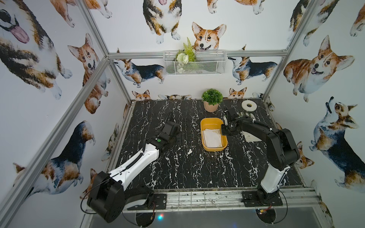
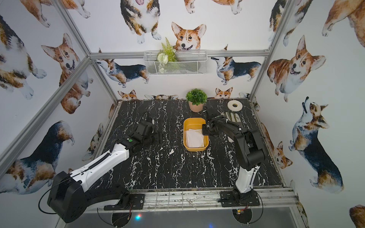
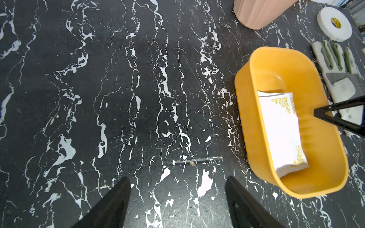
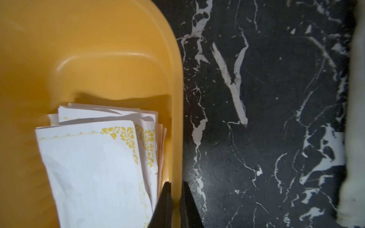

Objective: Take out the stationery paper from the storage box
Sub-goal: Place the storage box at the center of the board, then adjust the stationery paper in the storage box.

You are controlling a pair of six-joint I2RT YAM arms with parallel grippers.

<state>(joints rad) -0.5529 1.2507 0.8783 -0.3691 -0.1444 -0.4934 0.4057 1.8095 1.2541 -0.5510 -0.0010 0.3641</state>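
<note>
Pinching the storage box (image 4: 98,49) by its right wall, my right gripper (image 4: 176,183) sits just beside the stationery paper (image 4: 94,167); my left gripper (image 3: 177,178) hangs spread over the counter (image 3: 98,98).

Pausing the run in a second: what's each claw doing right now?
Left claw: open, holding nothing.
Right claw: shut on the storage box wall, one finger inside, one outside.
</note>
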